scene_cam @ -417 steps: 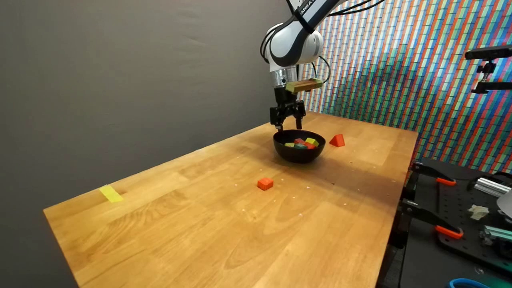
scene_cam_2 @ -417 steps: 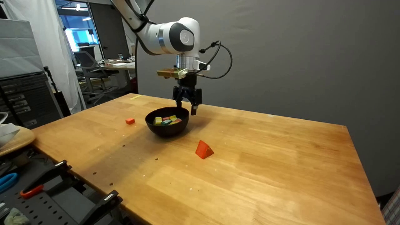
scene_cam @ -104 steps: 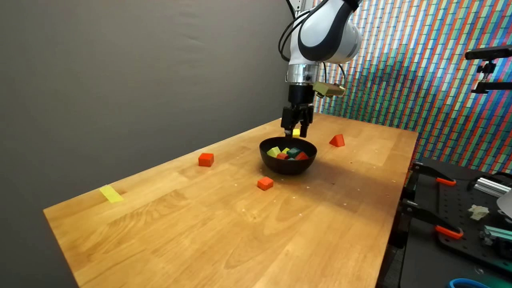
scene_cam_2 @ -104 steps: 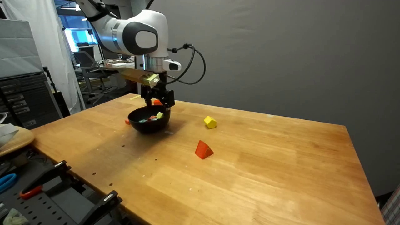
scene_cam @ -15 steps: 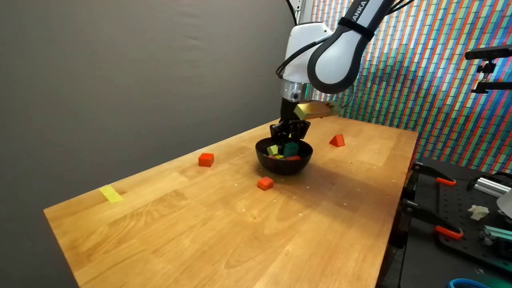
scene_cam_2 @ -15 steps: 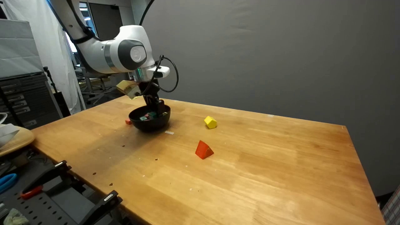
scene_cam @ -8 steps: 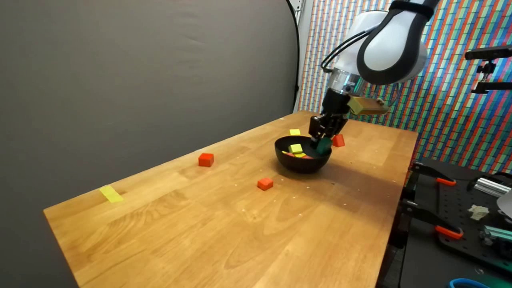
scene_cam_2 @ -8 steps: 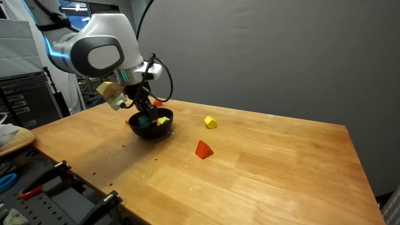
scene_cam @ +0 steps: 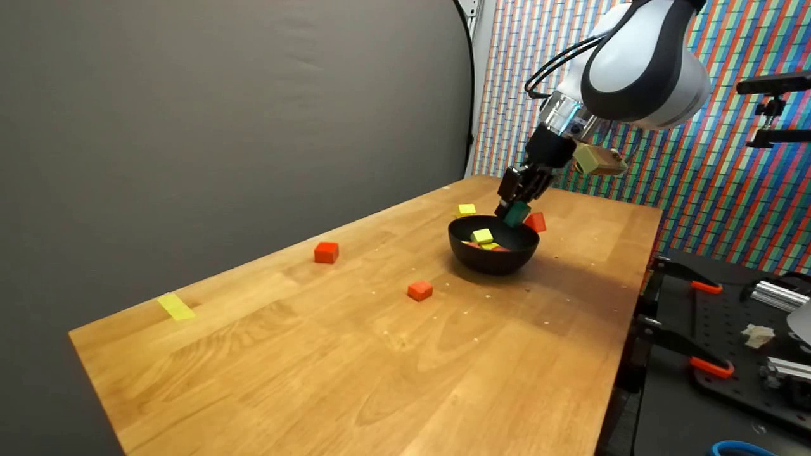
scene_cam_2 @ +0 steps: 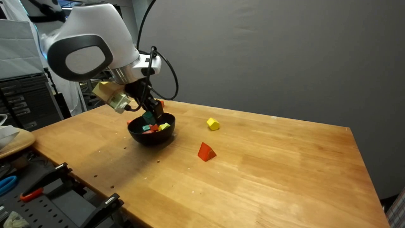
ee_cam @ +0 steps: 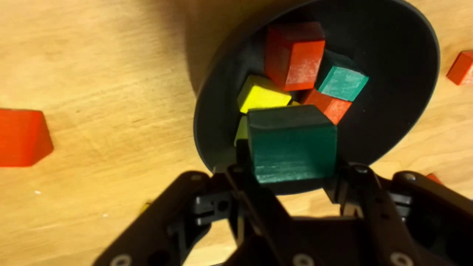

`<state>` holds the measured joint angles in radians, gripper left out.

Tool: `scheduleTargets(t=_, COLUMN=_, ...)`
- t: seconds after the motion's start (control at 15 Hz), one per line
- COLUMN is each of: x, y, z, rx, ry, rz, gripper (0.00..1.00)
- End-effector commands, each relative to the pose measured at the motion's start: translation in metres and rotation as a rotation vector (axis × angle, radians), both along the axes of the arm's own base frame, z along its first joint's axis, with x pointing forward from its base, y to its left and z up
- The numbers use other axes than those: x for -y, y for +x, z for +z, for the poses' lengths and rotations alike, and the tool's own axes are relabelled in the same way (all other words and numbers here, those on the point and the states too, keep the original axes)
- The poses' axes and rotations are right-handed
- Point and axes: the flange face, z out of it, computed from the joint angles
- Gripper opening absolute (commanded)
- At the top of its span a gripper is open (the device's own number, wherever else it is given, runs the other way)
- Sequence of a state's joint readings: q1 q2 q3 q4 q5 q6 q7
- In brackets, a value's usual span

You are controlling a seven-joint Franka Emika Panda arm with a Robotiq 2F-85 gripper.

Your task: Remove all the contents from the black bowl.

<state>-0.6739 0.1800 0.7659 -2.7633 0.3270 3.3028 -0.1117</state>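
Green block raised in hand, wrist view revealing teal block

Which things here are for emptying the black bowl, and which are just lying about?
For the job:
black bowl
dark green block, gripped in the tool
red, green and yellow blocks inside the bowl
loose red blocks and yellow block, perhaps taken out

Just lying about:
yellow tape strip
crumpled pale scrap

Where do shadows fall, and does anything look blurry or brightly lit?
In both exterior views, a soft shadow spreads across the table beside the black bowl; in the wrist view, the gripper looks dark and slightly out of focus, while a yellow block in the bowl catches bright light.
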Motion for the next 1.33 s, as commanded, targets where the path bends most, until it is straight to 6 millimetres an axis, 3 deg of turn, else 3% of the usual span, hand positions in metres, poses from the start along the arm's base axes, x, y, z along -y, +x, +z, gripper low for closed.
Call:
scheduleTargets(t=0.0, x=0.015, y=0.018, z=0.003, rx=0.037, ry=-0.003, rz=0.187, gripper=0.23)
scheduleTargets(t=0.2, x=0.018, y=0.044, z=0.025, rx=-0.006, ry=-0.048, rz=0.320, gripper=0.23)
scheduleTargets(t=0.33, x=0.011, y=0.066, z=0.047, rx=-0.034, ry=-0.061, rz=0.406, gripper=0.23)
scheduleTargets(t=0.6, x=-0.018, y=0.108, z=0.099, rx=-0.065, ry=-0.085, rz=0.478, gripper=0.23)
scheduleTargets(t=0.73, x=-0.032, y=0.127, z=0.116, rx=-0.108, ry=-0.107, rz=0.492, gripper=0.23)
scheduleTargets(t=1.0, x=-0.054, y=0.157, z=0.092, rx=-0.155, ry=-0.224, rz=0.439, gripper=0.23)
scheduleTargets(t=1.27, x=-0.085, y=0.194, z=0.035, rx=-0.249, ry=-0.258, rz=0.442, gripper=0.23)
